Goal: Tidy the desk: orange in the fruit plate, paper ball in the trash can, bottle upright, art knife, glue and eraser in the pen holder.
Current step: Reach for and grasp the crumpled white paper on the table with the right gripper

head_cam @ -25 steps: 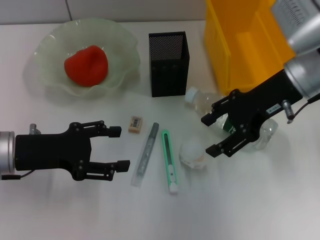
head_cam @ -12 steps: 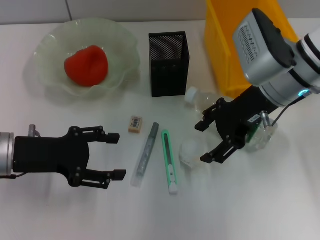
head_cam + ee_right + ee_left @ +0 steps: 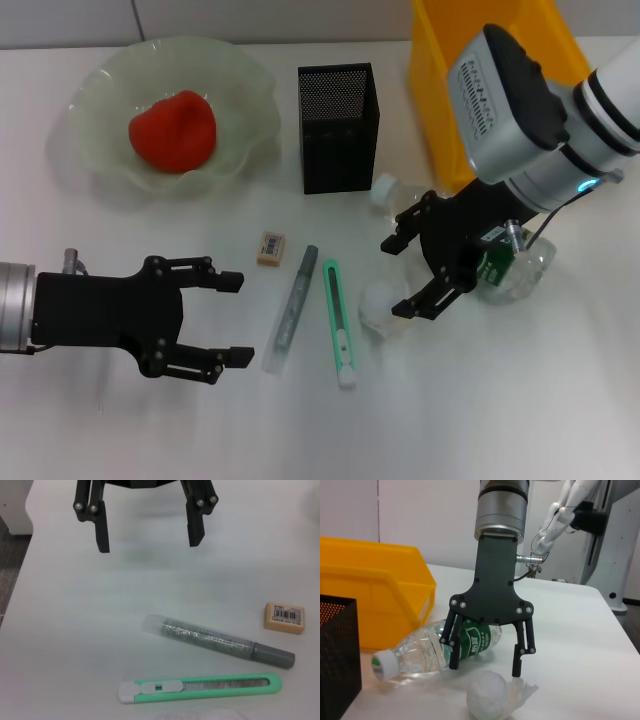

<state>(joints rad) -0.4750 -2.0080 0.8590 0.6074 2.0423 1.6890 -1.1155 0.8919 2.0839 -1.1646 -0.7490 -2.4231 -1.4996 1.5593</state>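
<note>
The white paper ball (image 3: 377, 306) lies on the desk, and my right gripper (image 3: 398, 277) hangs open just above it and beside it; the left wrist view shows that gripper (image 3: 485, 668) over the ball (image 3: 487, 698). The clear bottle (image 3: 398, 197) lies on its side behind the gripper, with its green label (image 3: 476, 639) showing. An orange (image 3: 172, 130) sits in the green fruit plate (image 3: 235, 80). The eraser (image 3: 271, 248), glue (image 3: 292, 308) and green art knife (image 3: 338, 322) lie in a row. My left gripper (image 3: 232, 318) stands open, left of the glue.
The black mesh pen holder (image 3: 340, 128) stands at the back centre. A yellow bin (image 3: 470, 90) stands at the back right, close behind the bottle. The right wrist view shows the glue (image 3: 215, 641), knife (image 3: 200, 689) and eraser (image 3: 284, 617) before the left gripper (image 3: 148, 537).
My right gripper has moved left and lower, from over the bottle to the paper ball. The left gripper has drifted slightly toward the near edge, still open.
</note>
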